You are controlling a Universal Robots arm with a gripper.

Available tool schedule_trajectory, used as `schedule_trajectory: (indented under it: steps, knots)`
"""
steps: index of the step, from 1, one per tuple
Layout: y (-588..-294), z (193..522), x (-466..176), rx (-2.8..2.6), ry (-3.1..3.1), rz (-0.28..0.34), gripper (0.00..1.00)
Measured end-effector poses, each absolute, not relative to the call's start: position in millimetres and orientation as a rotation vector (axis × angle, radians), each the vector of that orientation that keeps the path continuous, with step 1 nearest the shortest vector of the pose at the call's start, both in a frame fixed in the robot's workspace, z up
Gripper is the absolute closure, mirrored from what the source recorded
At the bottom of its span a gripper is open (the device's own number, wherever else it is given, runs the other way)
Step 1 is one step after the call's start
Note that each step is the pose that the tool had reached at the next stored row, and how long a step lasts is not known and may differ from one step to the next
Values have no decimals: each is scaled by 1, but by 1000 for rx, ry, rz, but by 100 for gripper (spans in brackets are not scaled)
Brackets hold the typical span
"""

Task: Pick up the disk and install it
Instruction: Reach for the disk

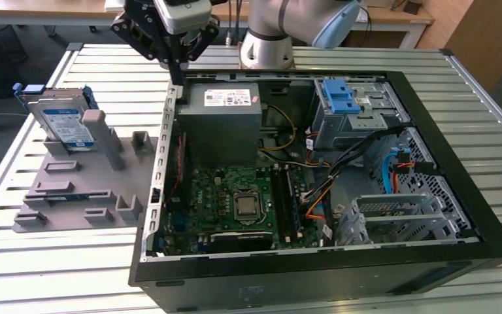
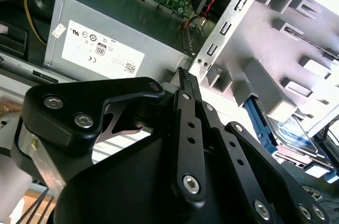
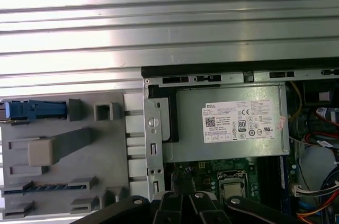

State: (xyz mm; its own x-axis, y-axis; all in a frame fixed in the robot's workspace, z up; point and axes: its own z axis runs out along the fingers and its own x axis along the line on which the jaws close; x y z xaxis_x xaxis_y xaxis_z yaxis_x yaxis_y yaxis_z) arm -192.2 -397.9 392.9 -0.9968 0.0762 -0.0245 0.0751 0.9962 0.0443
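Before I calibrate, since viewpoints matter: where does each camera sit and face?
Exterior view: off the arm, high, looking down into the computer case; arm and gripper at its far side.
First wrist view: on the arm, facing down at the power supply; gripper links show.
Second wrist view: on the arm, looking along the jaws.
All three share the power supply.

The arm [image 1: 266, 49] has silver-grey tubes and light-blue joint caps [image 1: 336, 26]; the gripper [image 2: 183, 75] is a set of black linked bars fastened with silver screws [image 2: 190, 183].
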Motion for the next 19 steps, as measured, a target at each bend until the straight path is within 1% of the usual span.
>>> schedule_trajectory:
  steps: [19]
  knots:
    - [-397, 393, -201, 118, 3113, 67, 89]
